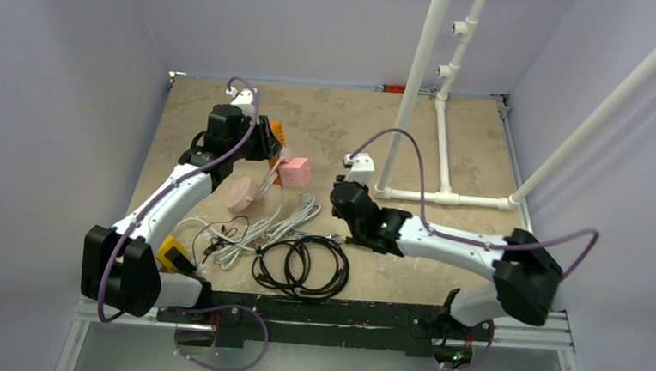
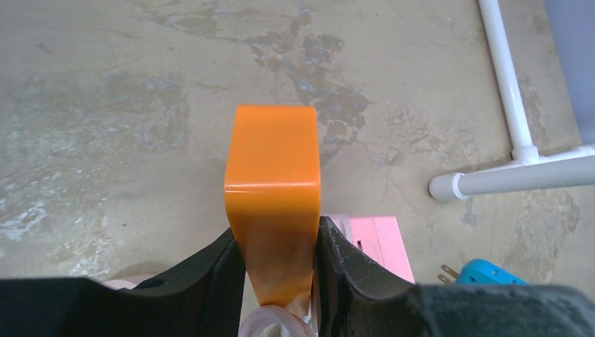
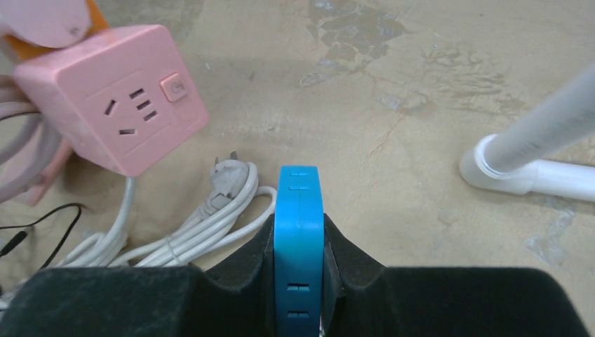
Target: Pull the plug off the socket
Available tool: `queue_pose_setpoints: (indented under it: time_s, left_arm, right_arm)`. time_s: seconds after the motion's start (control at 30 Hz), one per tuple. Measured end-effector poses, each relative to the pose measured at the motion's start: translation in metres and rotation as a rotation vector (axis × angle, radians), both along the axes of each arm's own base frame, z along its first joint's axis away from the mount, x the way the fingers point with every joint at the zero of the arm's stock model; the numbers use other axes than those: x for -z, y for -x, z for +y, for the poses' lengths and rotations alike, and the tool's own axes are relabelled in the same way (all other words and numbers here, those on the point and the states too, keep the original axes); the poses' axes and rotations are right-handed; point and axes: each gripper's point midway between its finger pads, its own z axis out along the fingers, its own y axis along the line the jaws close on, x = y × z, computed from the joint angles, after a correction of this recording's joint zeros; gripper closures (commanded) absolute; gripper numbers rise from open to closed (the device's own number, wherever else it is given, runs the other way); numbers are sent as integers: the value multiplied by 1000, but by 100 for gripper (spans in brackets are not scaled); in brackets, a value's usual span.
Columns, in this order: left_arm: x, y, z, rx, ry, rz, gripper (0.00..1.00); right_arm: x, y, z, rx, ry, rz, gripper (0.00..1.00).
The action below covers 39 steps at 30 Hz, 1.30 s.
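Note:
A pink cube socket (image 3: 112, 95) hangs in the air over the table, and it also shows in the top view (image 1: 295, 173) and the left wrist view (image 2: 379, 242). My right gripper (image 3: 299, 225) is shut on a blue plug (image 3: 300, 210) and holds it apart from the socket, to the socket's right. The plug's bare metal prongs show in the left wrist view (image 2: 449, 272). In the top view the right gripper (image 1: 339, 192) is right of the socket. My left gripper (image 2: 275, 239) is shut on an orange block (image 2: 273, 161) right beside the socket, at the socket's far left in the top view (image 1: 276, 138).
A white cable bundle (image 1: 270, 225) with its own plug (image 3: 228, 175) lies in front of the socket. A black cable coil (image 1: 302, 266), a round pink reel (image 1: 242, 193) and a yellow object (image 1: 170, 252) lie nearby. A white pipe frame (image 1: 441, 149) stands at the right.

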Motion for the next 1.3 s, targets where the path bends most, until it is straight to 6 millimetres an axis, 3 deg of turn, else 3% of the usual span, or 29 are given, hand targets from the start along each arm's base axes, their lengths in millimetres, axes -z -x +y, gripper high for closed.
queue_pose_setpoints:
  time_s: [0.2,0.43,0.63,0.83,1.13,1.3]
  left_arm:
    - [-5,-1,16,-64,-23,-23,100]
    - [-5,-2,22,-95,-40,-26,100]
    - [-6,-2,22,-99,-42,-28,100]
    - [-6,0,18,-74,-31,-25,100]
    - [0,0,9,-28,-12,-5,100]
    - [3,0,5,-8,-3,3,100]
  right_arm:
    - [31,-37,19,15,166,72,100]
    - [43,-89,-5,67,309,108,100]
    - [50,-133,-4,94,369,114,99]
    - [74,-140,-11,97,446,152,93]
    - [81,-150,-36,154,461,165,61]
    - [83,-150,-32,146,441,163,50]
